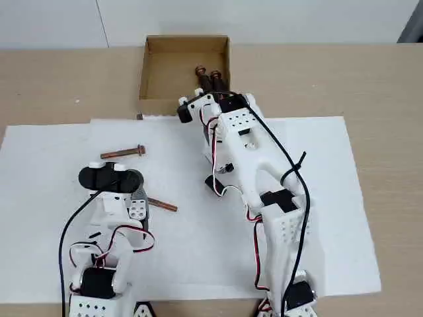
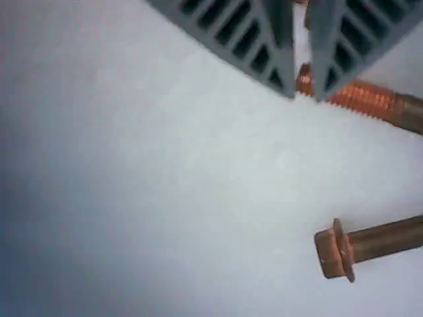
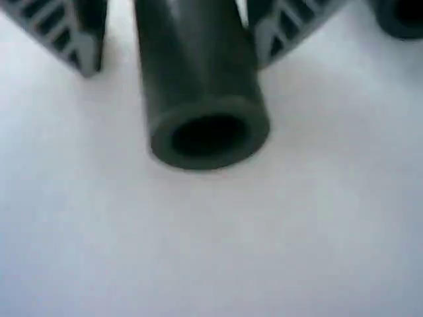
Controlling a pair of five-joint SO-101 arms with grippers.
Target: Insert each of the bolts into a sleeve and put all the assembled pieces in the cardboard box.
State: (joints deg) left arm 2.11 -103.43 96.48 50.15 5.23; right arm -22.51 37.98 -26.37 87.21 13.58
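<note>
Now left gripper [image 2: 304, 92] is over one of two bolts [image 2: 367, 100] [image 2: 370, 246]; right gripper [image 3: 175, 59], released, straddles sleeve [image 3: 198, 99].

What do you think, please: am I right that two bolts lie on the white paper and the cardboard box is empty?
The cardboard box is not empty: the high view shows two assembled pieces inside it, by its right wall. The rest holds: two bolts lie on the white paper.

bolts [image 1: 123, 152] on paper [image 1: 39, 172] (apart), box [image 1: 165, 69] behind
</note>
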